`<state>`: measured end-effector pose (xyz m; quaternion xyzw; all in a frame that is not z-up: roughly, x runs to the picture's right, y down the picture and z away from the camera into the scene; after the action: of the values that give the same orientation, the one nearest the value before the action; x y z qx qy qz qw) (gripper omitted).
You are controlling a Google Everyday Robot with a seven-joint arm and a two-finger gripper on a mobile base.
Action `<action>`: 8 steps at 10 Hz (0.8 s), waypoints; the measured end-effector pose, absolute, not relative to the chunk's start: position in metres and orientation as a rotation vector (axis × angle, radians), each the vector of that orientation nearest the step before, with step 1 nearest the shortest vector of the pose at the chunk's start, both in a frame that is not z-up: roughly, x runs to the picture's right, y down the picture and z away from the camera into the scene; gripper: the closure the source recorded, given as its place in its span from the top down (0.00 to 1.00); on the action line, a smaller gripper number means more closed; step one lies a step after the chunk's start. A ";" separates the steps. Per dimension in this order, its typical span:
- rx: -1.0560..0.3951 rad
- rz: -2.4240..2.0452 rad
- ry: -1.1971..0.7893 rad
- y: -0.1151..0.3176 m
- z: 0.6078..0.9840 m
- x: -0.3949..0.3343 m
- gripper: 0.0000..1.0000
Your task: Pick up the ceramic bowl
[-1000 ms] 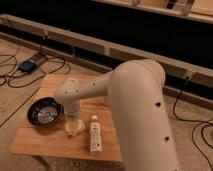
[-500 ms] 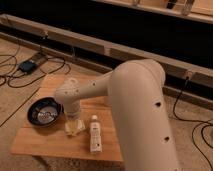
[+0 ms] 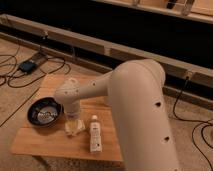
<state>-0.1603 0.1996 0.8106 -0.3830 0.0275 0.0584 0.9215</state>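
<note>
The low wooden table (image 3: 50,144) stands on a speckled floor, and everything else is placed from it. The ceramic bowl (image 3: 45,112) sits upright on the table's left end, close to the left edge. It is glossy black and round, with a pale grey sheen on its inside bottom. Nothing is holding it.

The robot's cream arm (image 3: 137,105) rises past the table's right end and reaches leftward over the table's middle, where its rounded wrist bends downward. The gripper (image 3: 73,119) hangs below that wrist, low over the table's middle and just to the right of the bowl's rim. The wrist hides most of it, but it is spread wide; I cannot tell whether it touches the bowl.

A pale yellowish packet (image 3: 75,128) lies flat on the table right under the gripper. A small white bottle (image 3: 95,134) lies on its side on the table right of centre, just beside the packet, its cap end pointing toward the table's far edge.

Beyond the table's far left corner, black cables (image 3: 12,75) loop across the floor to a small dark box (image 3: 27,65)
</note>
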 end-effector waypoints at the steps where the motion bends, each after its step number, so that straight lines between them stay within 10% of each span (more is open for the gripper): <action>1: -0.787 0.122 0.056 0.199 0.811 -0.161 0.80; 8: -0.770 0.232 0.162 0.164 0.834 -0.201 0.80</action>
<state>-0.2011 0.1638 0.8344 -0.3744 0.0787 0.1128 0.9170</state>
